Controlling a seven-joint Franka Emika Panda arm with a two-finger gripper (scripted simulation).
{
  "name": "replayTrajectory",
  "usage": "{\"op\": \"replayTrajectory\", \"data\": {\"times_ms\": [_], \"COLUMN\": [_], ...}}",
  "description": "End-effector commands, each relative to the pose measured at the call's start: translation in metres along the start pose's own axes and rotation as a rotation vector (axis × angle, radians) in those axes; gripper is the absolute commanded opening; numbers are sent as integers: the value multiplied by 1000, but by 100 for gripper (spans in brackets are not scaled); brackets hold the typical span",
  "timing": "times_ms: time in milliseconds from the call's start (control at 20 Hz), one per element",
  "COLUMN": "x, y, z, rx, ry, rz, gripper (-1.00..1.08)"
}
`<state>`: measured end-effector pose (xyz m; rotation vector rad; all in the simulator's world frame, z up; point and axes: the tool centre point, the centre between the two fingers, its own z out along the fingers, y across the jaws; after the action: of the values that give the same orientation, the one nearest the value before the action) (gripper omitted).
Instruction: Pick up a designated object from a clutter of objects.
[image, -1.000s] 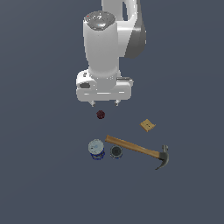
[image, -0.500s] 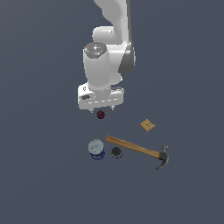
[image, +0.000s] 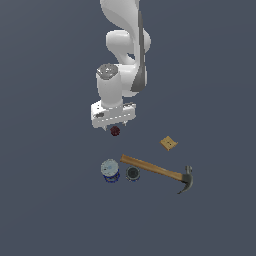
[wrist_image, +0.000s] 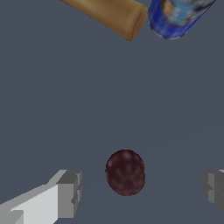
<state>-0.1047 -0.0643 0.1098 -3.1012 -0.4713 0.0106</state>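
End effector (image: 114, 126) has dropped vs. a sec ago: it was hanging well above the maroon ball (image: 115, 131), now it sits right over it, fingers nearly at ball level in the exterior view. Arm has also stretched out and down toward the clutter.

Wrist view: fingers (wrist_image: 65, 192) spread wide, one on each side of the ball (wrist_image: 125, 172), not touching; nothing pinched. Ball sits between them, a bit closer to one finger.

Ball rests on the counter (image: 55, 200), apart from the rest. Rel. to ball, all toward the viewer in the exterior view: can (image: 110, 170), cup (image: 133, 173), hammer (image: 157, 171). Tan block (image: 169, 143) is off to the exterior view's right.

Meaning: approach approx. done, prob. a little more descent, then close. Ball is round and could roll out if the squeeze is off-centre.
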Motion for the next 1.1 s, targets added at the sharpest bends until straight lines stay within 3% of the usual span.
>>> {"op": "replayTrajectory", "data": {"times_ms": [0,450,1050], "x": [-11,-34,-35], "y": [-1,-3,-3], "z": [11,30,44], "rx": [-2,-6,-5], "ry": [3,6,5], "rz": [-23,-65,-66], "gripper": [100,100,100]}}
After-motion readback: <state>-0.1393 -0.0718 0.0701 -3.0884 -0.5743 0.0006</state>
